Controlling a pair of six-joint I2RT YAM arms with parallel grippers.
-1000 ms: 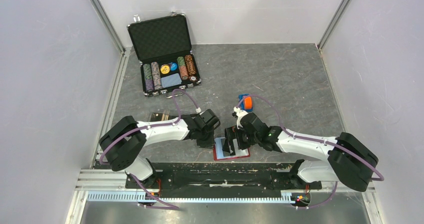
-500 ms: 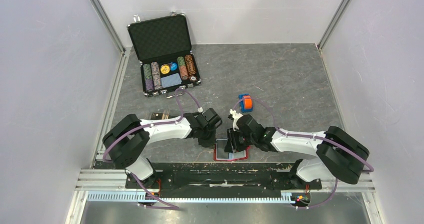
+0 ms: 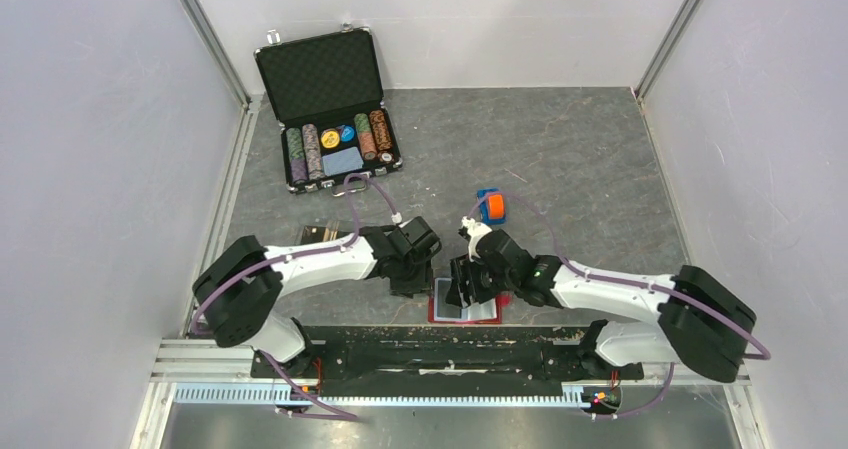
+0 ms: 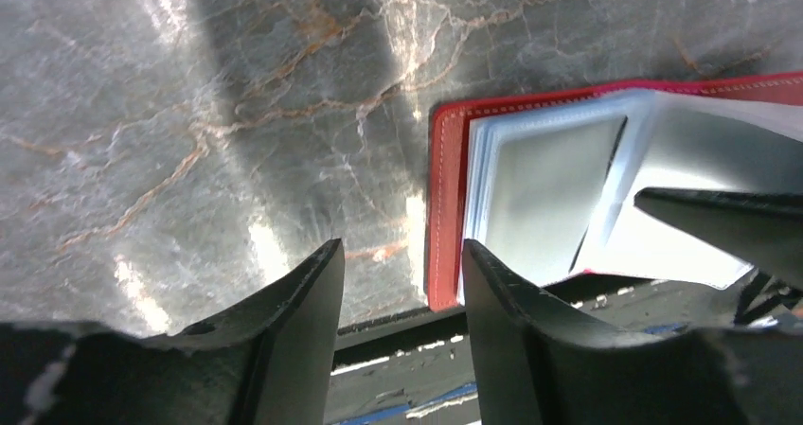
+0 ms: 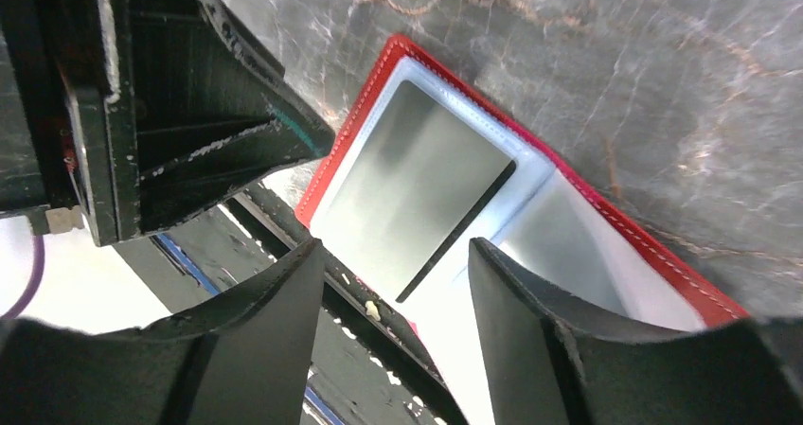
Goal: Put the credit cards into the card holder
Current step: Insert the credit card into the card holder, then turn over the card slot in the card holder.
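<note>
Red in cover, found the wallet (image 4: 445, 207) open at the near edge of the surface (image 4: 189, 113). Noted left pincer (image 4: 400, 255), clamped a second ago, now parted and empty; right pincer (image 5: 396, 245) narrowed, also empty, over grey-backed sleeves (image 5: 417, 179). Judged no card in transit. Located cards left of and beyond the wallet: small, dark, detail unclear.

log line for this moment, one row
stage: both arms at open red wallet | left gripper: open, empty, beside wallet edge | right gripper: open, empty, over clear sleeve
</note>
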